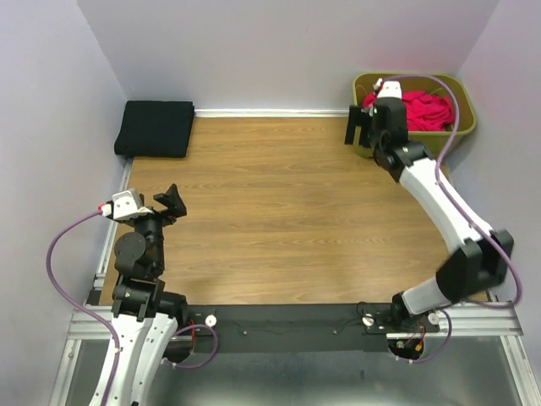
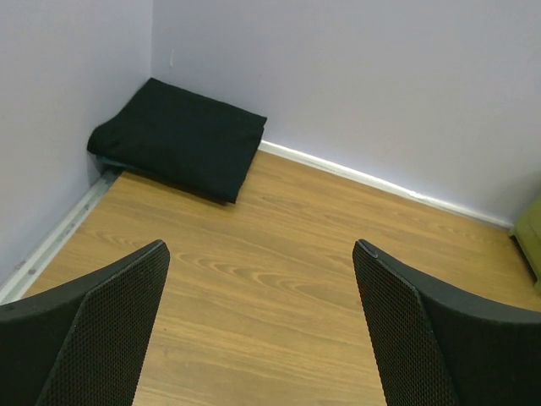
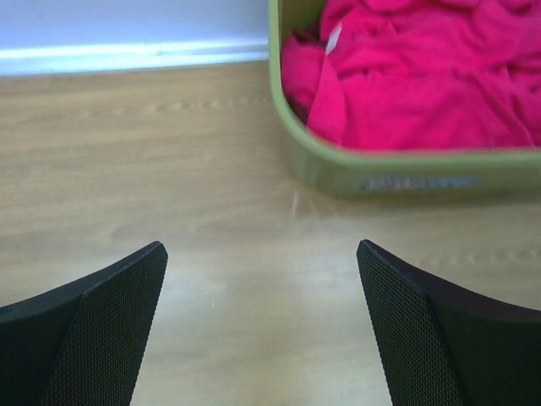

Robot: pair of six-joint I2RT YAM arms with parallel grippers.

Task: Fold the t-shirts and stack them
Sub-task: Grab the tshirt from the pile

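A black t-shirt [image 1: 155, 128] lies folded in the far left corner of the table; it also shows in the left wrist view [image 2: 179, 137]. A crumpled bright pink-red t-shirt [image 1: 424, 110] lies in the olive-green tub [image 1: 463, 106] at the far right, also in the right wrist view [image 3: 423, 72]. My left gripper [image 1: 169, 203] is open and empty over the left side of the table. My right gripper [image 1: 357, 127] is open and empty, just left of the tub. No maroon shirts show.
Lilac walls close the table on the left, back and right. A white baseboard [image 1: 270, 112] runs along the back wall. A metal rail [image 1: 114, 220] edges the table's left side. The arm bases stand at the near edge.
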